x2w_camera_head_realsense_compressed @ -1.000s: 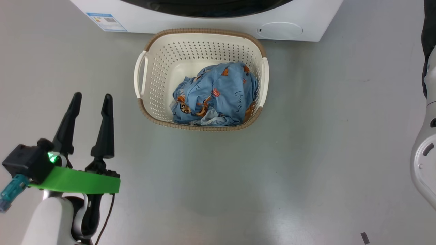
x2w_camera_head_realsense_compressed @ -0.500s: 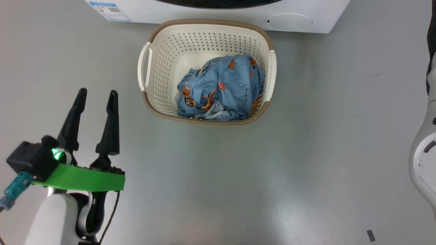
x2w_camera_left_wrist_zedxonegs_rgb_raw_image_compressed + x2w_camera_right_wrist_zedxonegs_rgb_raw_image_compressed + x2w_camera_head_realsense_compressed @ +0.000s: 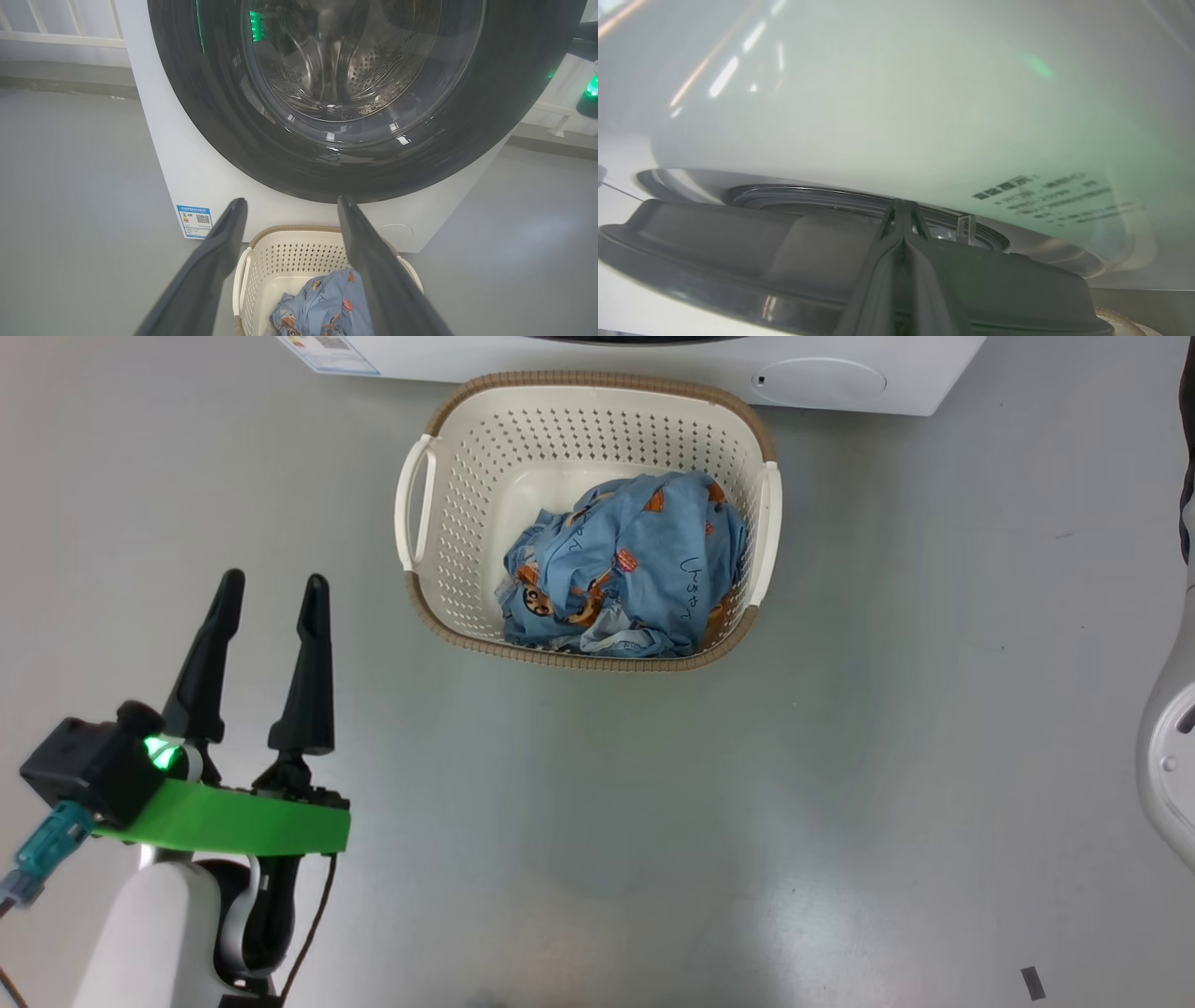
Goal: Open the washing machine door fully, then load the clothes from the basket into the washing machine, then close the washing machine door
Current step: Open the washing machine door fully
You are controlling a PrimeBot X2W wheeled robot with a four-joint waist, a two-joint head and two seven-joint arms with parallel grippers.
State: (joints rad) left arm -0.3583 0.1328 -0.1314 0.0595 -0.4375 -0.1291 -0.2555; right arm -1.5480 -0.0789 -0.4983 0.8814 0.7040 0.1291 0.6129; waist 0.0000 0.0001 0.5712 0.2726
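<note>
Two-clawed: holding left claw [image 3: 274, 581] spread wide, empty, cream perforated basket [image 3: 597, 377] of blue printed clothes [image 3: 635, 560] ahead-right. Wedging tight-closed, empty right claw [image 3: 902, 205] at glossy black round door rim [image 3: 738, 252]; could slip off that gloss.

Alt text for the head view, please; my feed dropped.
A cream basket holding blue clothes sits on the grey floor before the white washing machine. The open left gripper hangs at lower left, apart from the basket.
</note>
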